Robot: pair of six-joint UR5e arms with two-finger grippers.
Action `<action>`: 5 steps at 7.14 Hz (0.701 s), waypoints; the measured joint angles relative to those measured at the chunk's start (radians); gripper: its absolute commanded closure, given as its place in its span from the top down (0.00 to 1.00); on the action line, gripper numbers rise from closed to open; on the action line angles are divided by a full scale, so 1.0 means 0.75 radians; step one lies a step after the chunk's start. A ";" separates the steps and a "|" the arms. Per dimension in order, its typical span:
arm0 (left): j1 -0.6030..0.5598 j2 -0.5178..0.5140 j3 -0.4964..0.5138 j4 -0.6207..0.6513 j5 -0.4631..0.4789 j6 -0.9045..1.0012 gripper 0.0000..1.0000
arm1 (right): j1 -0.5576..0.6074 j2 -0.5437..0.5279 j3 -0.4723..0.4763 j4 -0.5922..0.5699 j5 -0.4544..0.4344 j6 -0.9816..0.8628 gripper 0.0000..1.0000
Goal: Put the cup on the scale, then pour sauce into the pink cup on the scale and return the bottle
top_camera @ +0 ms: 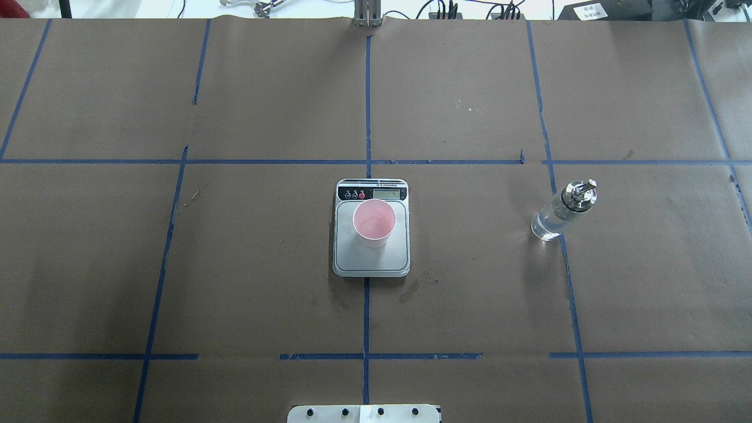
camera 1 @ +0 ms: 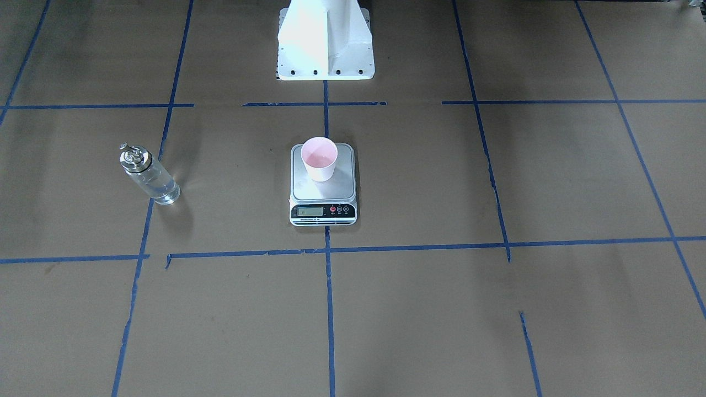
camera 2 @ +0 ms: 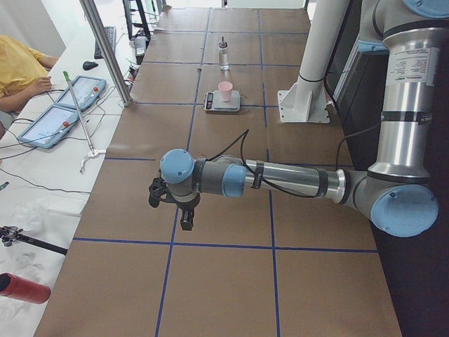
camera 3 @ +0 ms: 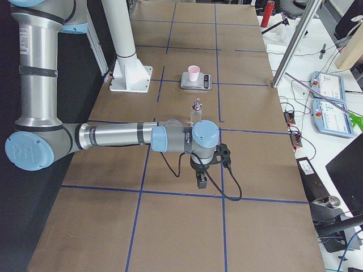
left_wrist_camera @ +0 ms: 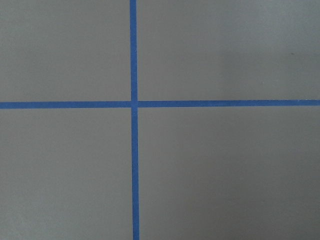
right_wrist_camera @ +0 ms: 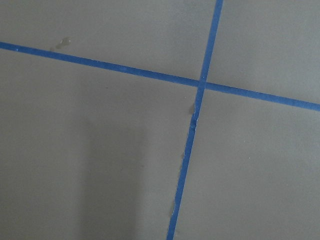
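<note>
Facing my base, the cup (camera 1: 319,159) stands upright on the scale (camera 1: 325,192), toward the platform edge nearest me. That leaves the display strip uncovered, so a reading can be seen. The bottle (camera 1: 149,175) stands upright on the worktop (camera 1: 496,309), well apart on my right.

From overhead the layout is the same. I cannot tell whether any sauce is in the cup.

From the left end, my left tool (camera 2: 184,219) hangs over bare worktop, far from everything. I cannot tell whether it is spread or pressed together.

From the right end, my right tool (camera 3: 199,180) hangs near the bottle, which stands between it and the scale. I judge this arm the natural one for the bottle. Its spread I cannot tell either.

Both wrist views show only crossing blue tape (left_wrist_camera: 133,150), with no fingers in sight.
</note>
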 measured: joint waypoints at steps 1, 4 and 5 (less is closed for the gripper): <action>0.000 -0.007 0.000 0.000 0.000 0.001 1.00 | 0.000 0.002 0.002 0.001 0.002 -0.001 1.00; -0.003 0.006 -0.031 0.002 0.000 -0.001 1.00 | 0.000 0.004 -0.002 0.003 0.000 -0.003 1.00; -0.004 0.009 -0.054 0.004 0.000 -0.005 1.00 | 0.000 0.004 -0.001 0.003 0.000 -0.003 1.00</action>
